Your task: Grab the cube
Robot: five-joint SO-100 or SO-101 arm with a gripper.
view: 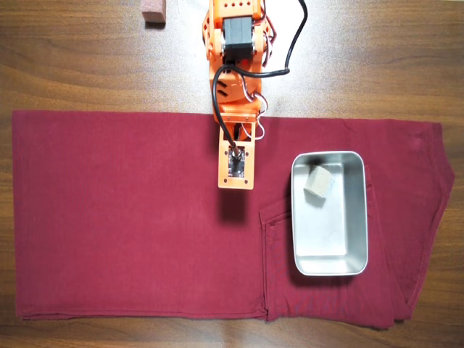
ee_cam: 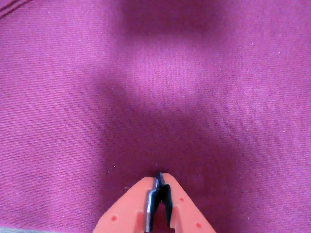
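Observation:
The small beige-grey cube (view: 318,185) lies inside the metal tray (view: 354,217), near its upper left corner, in the overhead view. My orange gripper (ee_cam: 159,178) shows at the bottom of the wrist view with its jaws pressed together and nothing between them, above bare maroon cloth (ee_cam: 155,87). In the overhead view the arm (view: 236,87) reaches down from the top and its end (view: 236,165) hangs over the cloth, to the left of the tray and apart from the cube. The cube is out of the wrist view.
The maroon cloth (view: 130,217) covers most of the wooden table (view: 72,58). A pinkish-brown block (view: 153,11) sits on the wood at the top edge, left of the arm's base. A black cable (view: 290,51) loops beside the arm.

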